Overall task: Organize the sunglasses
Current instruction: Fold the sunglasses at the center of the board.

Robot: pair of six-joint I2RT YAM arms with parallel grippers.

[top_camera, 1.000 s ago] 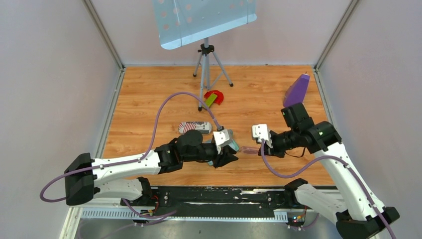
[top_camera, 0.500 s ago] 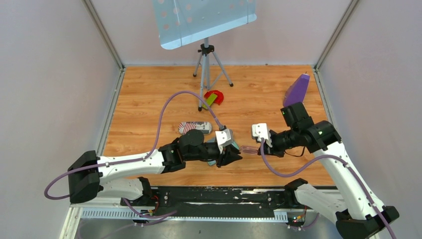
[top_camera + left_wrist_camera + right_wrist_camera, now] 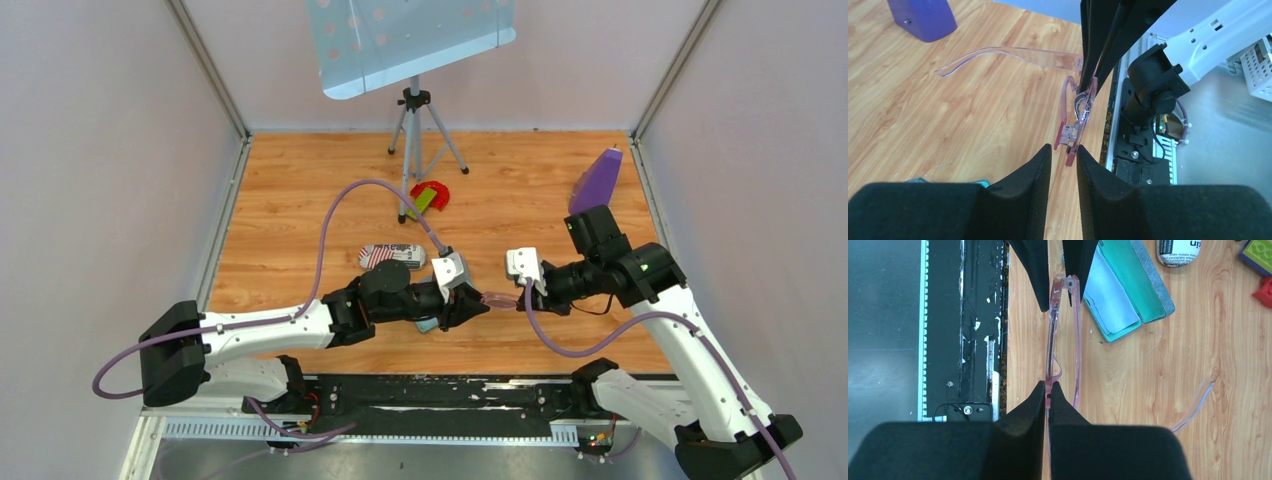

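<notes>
we see the sunglasses (image 3: 1078, 350) held between the two arms, over the near middle of the wooden surface (image 3: 520, 190). the right pincer (image 3: 1048, 386) is pressed together on the thin pink frame at one end, so it is pinching the sunglasses. the left pincer (image 3: 1064, 151) faces it from the other end. its fingers (image 3: 1035, 170) are spread a little, and the hinge end of the frame sits at their tips, in the gap. from the right wrist view that end looks close against one finger, but we cannot tell whether it touches.

one slender arm of the sunglasses lies folded along the frame. the other is swung out to the side, pale and nearly see-through, with its curved tip pointing away toward the purple block (image 3: 923, 17).

just beside the left pincer an open case (image 3: 1148, 287) lies on the surface, grey outside and teal inside, with a light blue cloth (image 3: 1108, 295) resting in it. beyond the case we see a small striped pouch (image 3: 392, 256), and farther back a red piece (image 3: 432, 195) with a green brick near the foot of a tripod (image 3: 413, 130).
</notes>
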